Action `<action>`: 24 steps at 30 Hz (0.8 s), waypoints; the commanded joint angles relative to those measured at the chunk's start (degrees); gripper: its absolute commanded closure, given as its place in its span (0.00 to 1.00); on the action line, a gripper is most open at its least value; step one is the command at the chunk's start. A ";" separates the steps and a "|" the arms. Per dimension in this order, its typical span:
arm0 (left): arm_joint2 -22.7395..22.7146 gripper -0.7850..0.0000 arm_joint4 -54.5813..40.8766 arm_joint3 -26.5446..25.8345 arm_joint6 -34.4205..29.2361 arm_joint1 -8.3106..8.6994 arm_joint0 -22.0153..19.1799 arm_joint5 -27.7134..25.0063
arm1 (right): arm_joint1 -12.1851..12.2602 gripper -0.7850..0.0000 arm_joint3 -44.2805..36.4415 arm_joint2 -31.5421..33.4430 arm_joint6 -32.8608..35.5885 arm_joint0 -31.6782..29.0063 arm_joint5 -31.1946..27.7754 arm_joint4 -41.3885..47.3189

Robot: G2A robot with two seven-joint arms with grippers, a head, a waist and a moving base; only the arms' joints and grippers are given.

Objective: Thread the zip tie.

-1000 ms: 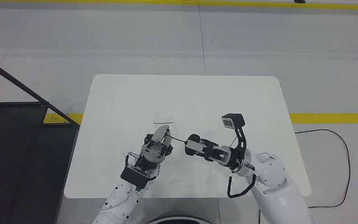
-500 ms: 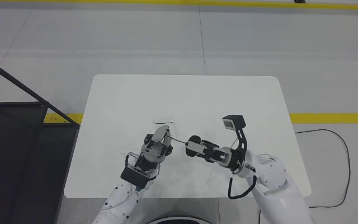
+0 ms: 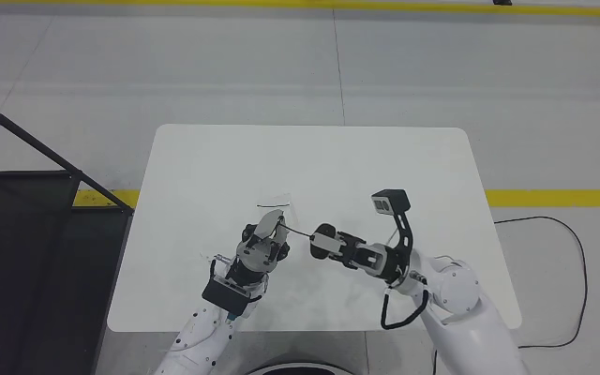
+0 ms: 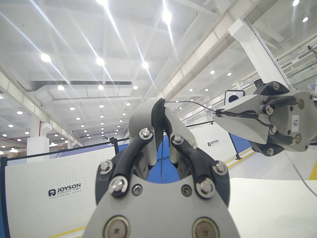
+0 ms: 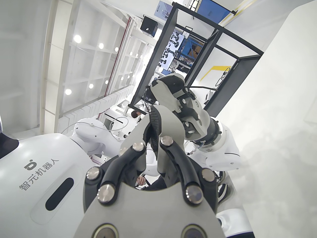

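Note:
A thin black zip tie (image 3: 298, 232) is stretched in the air between my two grippers, above the front half of the white table (image 3: 394, 169). My left gripper (image 3: 278, 227) is shut on one end of it. In the left wrist view the tie (image 4: 190, 104) leaves the pinched left gripper (image 4: 162, 105) and runs across to the right gripper (image 4: 218, 112). My right gripper (image 3: 315, 236) is shut on the other end. In the right wrist view its fingertips (image 5: 154, 115) are pressed together, with the left gripper (image 5: 169, 81) just beyond them.
A second thin black tie (image 3: 274, 202) lies flat on the table a little beyond the left gripper. A black frame (image 3: 37, 234) stands off the table's left side. The far and right parts of the tabletop are bare.
The right gripper has stayed where it was. The left arm has kept still and both hold the tie as before.

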 commanded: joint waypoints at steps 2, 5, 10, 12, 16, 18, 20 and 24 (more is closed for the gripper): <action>0.00 1.00 0.00 0.00 0.00 0.00 0.00 0.00 | 0.00 1.00 0.00 -0.19 -0.19 0.17 0.05 0.00; 0.00 1.00 0.00 0.00 0.00 0.00 0.00 0.00 | 0.00 1.00 0.03 -0.37 -0.16 0.07 -0.88 0.44; 0.00 1.00 0.00 0.00 0.00 0.00 0.00 0.00 | 0.09 1.00 0.05 -0.39 0.02 -0.15 -1.45 0.51; 0.00 1.00 0.00 0.00 0.00 0.00 0.00 0.00 | 0.11 1.00 0.03 -0.46 -0.09 -0.14 -1.30 0.36; 0.00 1.00 0.00 0.00 0.00 0.00 0.00 0.00 | 0.15 1.00 -0.02 -0.57 -0.20 -0.05 -1.16 0.20; 0.00 1.00 0.00 0.00 0.00 0.00 0.00 0.00 | 0.17 1.00 -0.03 -0.61 -0.24 -0.04 -1.16 0.19; 0.00 1.00 0.00 0.00 0.00 0.00 0.00 0.00 | 0.19 1.00 -0.05 -0.66 -0.25 -0.02 -1.17 0.21; 0.00 1.00 0.00 0.00 0.00 0.00 0.00 0.00 | 0.24 1.00 -0.05 -0.70 -0.17 -0.01 -1.23 0.30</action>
